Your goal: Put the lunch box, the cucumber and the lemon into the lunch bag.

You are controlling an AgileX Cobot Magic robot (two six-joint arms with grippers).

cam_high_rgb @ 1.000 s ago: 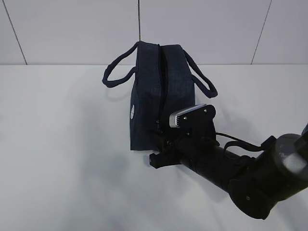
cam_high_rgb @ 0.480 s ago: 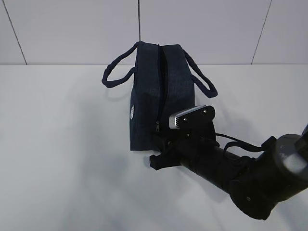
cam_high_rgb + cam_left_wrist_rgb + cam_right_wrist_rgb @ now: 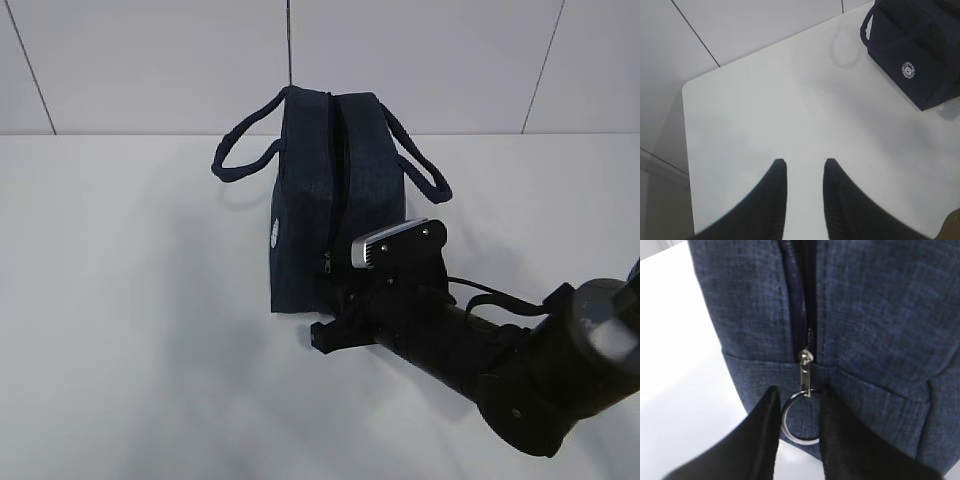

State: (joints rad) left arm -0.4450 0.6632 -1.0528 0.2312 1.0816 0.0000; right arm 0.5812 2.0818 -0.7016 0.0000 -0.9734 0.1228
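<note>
A plain white counter (image 3: 130, 330) with a rounded corner meets a pale panelled wall (image 3: 150, 60) crossed by thin dark seams. Soft grey shadows fall across the counter's surface, and beyond its edge the left wrist view shows more seamed panelling below.

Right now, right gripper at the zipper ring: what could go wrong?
1. The right gripper straddles the ring pull, but contact isn't clear; the thin ring might slip out when pulled.
2. Nothing braces the lunch bag: the left gripper hangs over bare table, so a pull may drag or tip the bag rather than move the slider.
</note>
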